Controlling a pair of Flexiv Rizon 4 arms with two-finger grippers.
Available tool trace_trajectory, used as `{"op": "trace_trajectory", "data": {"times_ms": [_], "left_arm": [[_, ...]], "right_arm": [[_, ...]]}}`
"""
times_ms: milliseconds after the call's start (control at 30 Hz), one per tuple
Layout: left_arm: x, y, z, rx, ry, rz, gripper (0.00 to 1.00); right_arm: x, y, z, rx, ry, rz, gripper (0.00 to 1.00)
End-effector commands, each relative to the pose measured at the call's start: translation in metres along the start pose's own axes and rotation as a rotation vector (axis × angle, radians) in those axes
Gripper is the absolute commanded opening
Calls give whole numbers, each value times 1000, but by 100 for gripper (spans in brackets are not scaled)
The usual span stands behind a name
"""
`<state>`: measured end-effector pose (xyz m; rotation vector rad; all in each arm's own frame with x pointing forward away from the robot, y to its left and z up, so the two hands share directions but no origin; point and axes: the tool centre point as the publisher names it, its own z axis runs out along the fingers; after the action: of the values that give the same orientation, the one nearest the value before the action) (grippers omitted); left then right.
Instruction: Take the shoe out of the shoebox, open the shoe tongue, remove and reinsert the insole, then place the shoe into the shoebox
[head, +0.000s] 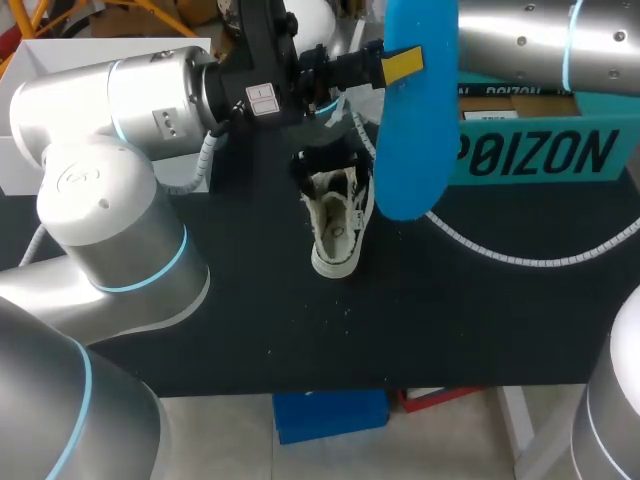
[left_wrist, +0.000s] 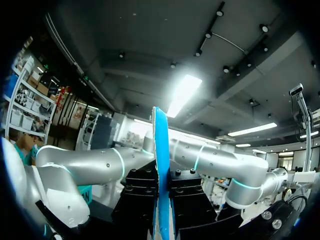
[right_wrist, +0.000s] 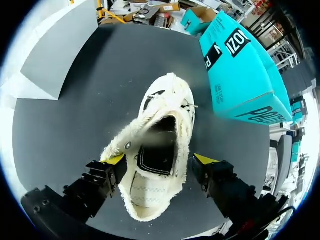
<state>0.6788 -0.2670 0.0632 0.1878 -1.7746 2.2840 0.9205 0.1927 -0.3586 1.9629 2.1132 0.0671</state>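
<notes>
A white canvas shoe (head: 337, 228) with a fuzzy collar and dark inside stands on the black table (head: 480, 330). In the right wrist view the shoe (right_wrist: 155, 165) lies between the spread fingers of my right gripper (right_wrist: 160, 160), which is open; its yellow tips stand either side of the shoe's opening. That gripper is partly hidden in the head view. My left gripper (head: 398, 65) is shut on the blue insole (head: 418, 120) and holds it high above the table, hanging on end. In the left wrist view the insole (left_wrist: 161, 165) shows edge-on between the black fingers (left_wrist: 137, 200).
The teal shoebox (head: 540, 150) stands at the back right, beside the shoe (right_wrist: 240, 65). A white box (head: 50, 70) sits at the back left. A white cable (head: 520, 260) loops across the table to the right of the shoe.
</notes>
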Motion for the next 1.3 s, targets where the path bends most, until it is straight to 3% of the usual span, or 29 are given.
{"op": "trace_trajectory", "data": {"times_ms": [33,300,833,867,967,1300], "left_arm": [[0,0,2,-1,-3,0,0],[0,0,2,-1,-3,0,0],[0,0,2,-1,-3,0,0],[0,0,2,-1,-3,0,0],[0,0,2,-1,-3,0,0],[0,0,2,-1,-3,0,0]], "right_arm": [[-24,-2,-11,6,241,23,100],[-26,0,-36,16,684,-6,100],[-26,0,-41,17,701,-26,100],[-30,-2,-42,65,790,23,100],[-40,-1,-48,106,902,68,100],[-48,8,-65,120,1065,143,100]]}}
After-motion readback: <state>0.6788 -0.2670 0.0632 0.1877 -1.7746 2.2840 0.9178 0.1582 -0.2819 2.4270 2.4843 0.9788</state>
